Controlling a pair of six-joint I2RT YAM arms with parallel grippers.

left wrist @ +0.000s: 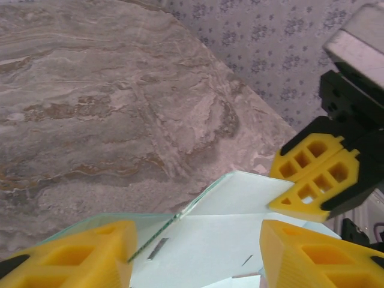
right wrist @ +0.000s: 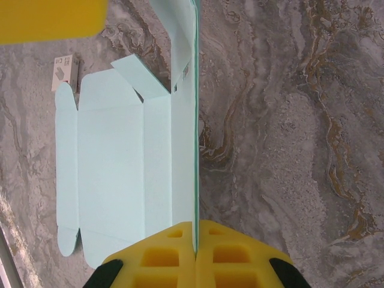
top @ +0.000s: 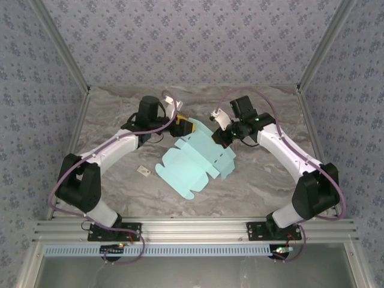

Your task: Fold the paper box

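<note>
A: How is the left gripper (left wrist: 195,249)?
B: Spread wide, with the paper box (left wrist: 240,201) between its fingers.
A: And the right gripper (right wrist: 195,231)?
B: Pressed together, pinching the box's upturned edge. The rest lies flat on the table (right wrist: 288,150) beside it.

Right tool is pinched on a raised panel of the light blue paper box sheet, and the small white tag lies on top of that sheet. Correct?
Not quite. The white tag lies on the marble table just left of the paper box sheet, not on it, as the top external view shows. The right tool is indeed pinched on a raised panel.
</note>
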